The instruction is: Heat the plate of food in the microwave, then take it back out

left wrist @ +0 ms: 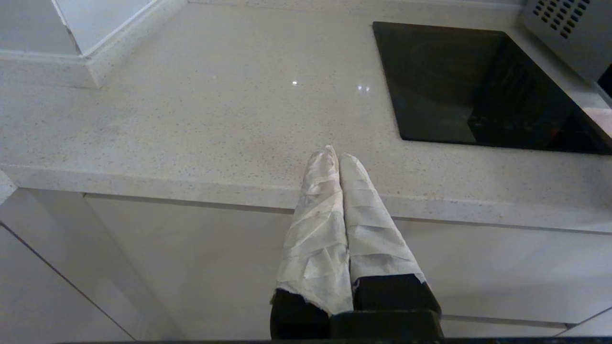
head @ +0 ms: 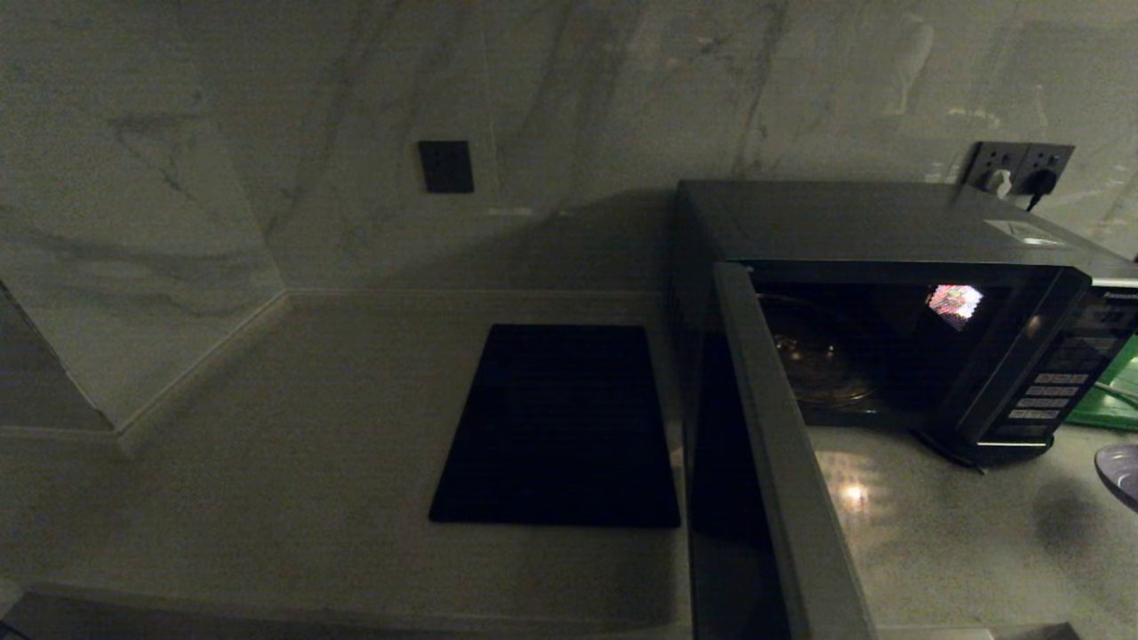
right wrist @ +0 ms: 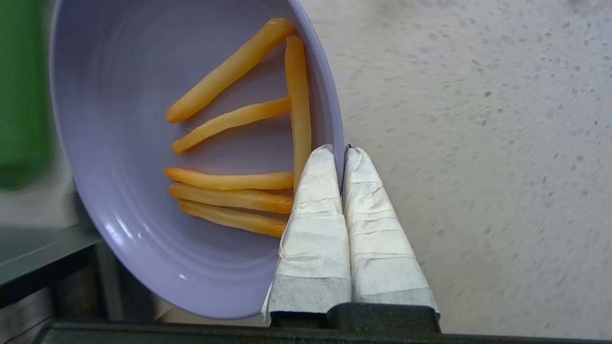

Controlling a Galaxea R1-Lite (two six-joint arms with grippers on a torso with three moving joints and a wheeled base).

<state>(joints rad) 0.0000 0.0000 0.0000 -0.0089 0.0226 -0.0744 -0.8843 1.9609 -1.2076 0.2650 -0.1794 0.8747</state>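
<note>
Countertop [left wrist: 191, 119] speckled pale (cooktop [head: 560, 427] inset), marble wall [head: 267, 133].

Microwave [head: 898, 302]: dark grey, on the pale countertop [head: 293, 462], door [head: 756, 462] swung wide open toward the camera; glass turntable [head: 818, 364] visible inside, button panel [head: 1049, 391] at its right end. Black cooktop slab [head: 560, 427]: flat, just left of the microwave. Plate of food [head: 1122, 473]: rim only, right of the microwave. Wall sockets [head: 1018, 169]: behind the microwave. Dark wall plate [head: 445, 166]: up and left of the microwave.
</note>
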